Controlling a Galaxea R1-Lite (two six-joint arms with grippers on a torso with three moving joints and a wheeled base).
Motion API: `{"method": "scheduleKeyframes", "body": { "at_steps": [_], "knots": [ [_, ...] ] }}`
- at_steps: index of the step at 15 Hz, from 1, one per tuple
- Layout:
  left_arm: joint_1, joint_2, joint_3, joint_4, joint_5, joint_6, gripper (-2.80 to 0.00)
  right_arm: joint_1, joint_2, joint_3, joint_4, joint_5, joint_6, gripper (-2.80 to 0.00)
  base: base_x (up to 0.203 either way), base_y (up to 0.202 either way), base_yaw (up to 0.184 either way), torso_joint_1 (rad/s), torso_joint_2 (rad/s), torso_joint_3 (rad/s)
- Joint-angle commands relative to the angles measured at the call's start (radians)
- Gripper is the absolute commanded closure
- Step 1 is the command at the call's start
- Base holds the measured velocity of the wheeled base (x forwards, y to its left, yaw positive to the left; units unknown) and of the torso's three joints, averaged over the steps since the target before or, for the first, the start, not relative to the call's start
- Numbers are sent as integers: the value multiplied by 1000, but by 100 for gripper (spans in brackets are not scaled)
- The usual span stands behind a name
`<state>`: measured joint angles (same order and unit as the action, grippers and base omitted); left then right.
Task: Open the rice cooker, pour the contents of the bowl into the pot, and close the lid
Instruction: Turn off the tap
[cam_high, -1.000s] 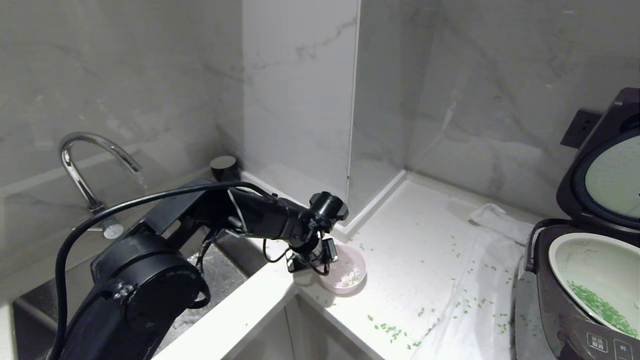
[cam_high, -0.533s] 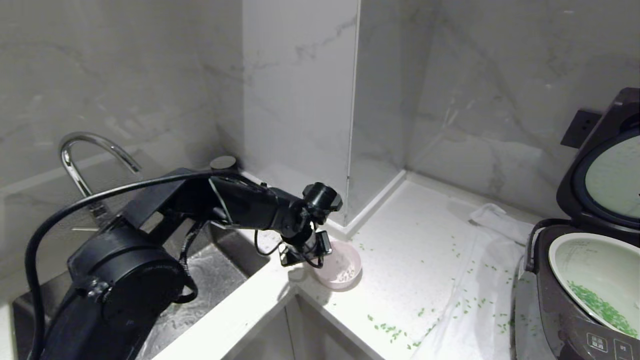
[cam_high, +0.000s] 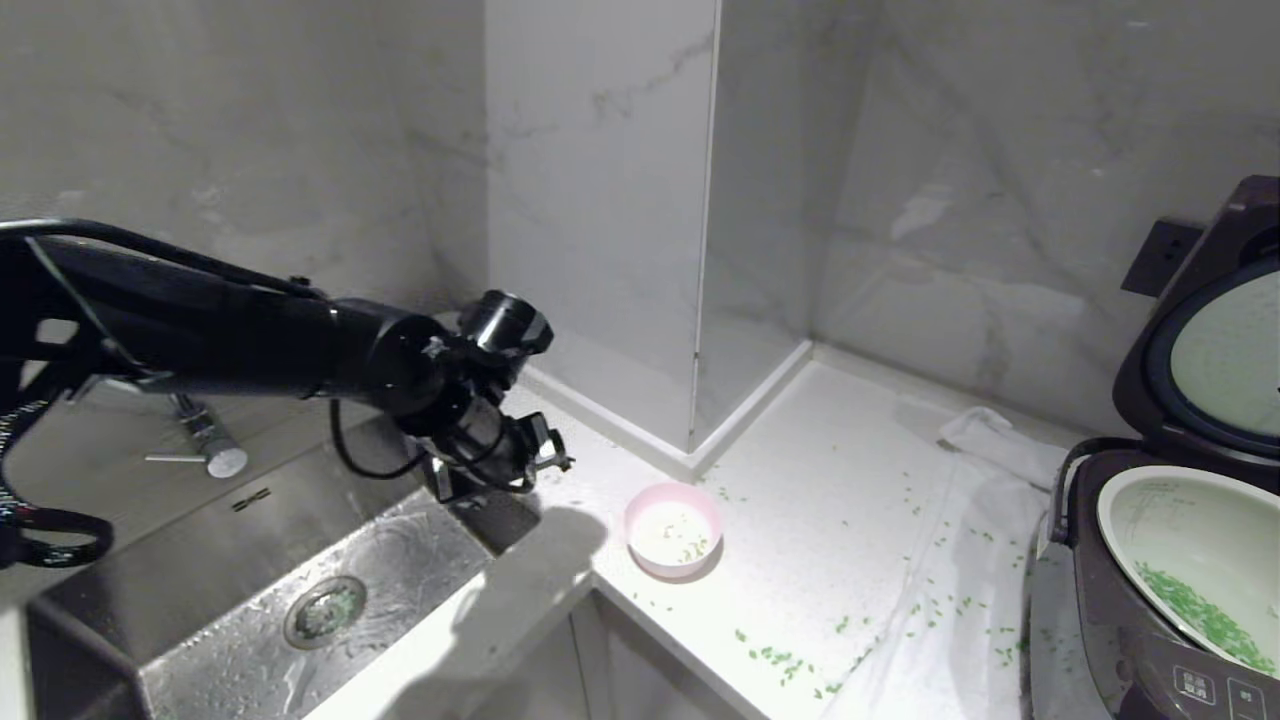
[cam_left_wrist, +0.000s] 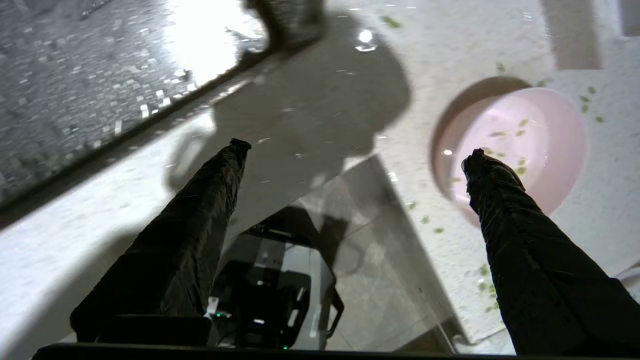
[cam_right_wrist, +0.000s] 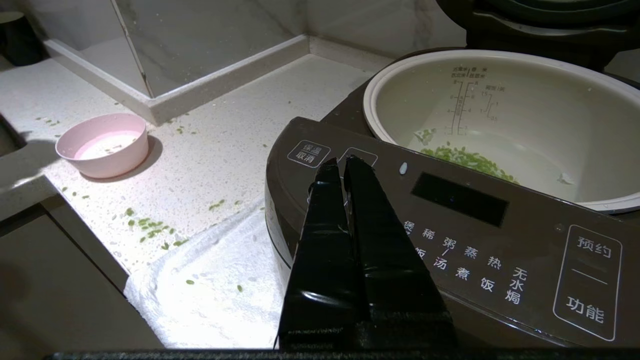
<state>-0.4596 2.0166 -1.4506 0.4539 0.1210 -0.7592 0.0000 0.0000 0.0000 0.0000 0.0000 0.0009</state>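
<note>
Left hand (cam_high: 545, 462) gapes empty above the sink edge, clear of the bowl (cam_high: 673, 528) on the counter (cam_high: 830, 520). Lid (cam_high: 1205, 330) up: press its top down squarely until latched.

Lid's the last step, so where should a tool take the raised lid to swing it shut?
Take the lid at its upper free edge, from behind and above: it stands upright on the hinge behind the pot. Push rather than pinch; no handle shows.

Rice cooker (cam_high: 1160, 560) and raised lid (cam_high: 1215, 330) cut off at right edge.
</note>
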Motion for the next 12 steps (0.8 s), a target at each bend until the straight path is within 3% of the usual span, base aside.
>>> {"method": "scheduleKeyframes", "body": {
  "at_steps": [1, 3, 4, 8, 12],
  "knots": [
    [85, -151, 175, -48, -25, 23, -280, 0, 0, 2, 0, 0, 0, 0, 0, 0, 0, 0, 0, 0],
    [153, -209, 326, -147, -48, 70, -280, 0, 0, 2, 0, 0, 1, 0, 0, 0, 0, 0, 0, 0],
    [191, -242, 403, -198, -59, 96, 0, 0, 0, 2, 0, 0, -1, 0, 0, 0, 0, 0, 0, 0],
    [433, -280, 586, -381, -81, 184, 0, 0, 0, 2, 0, 0, 0, 0, 0, 0, 0, 0, 0, 0],
    [707, -182, 589, -497, -85, 276, 0, 0, 0, 2, 0, 0, -1, 0, 0, 0, 0, 0, 0, 0]
  ]
}}
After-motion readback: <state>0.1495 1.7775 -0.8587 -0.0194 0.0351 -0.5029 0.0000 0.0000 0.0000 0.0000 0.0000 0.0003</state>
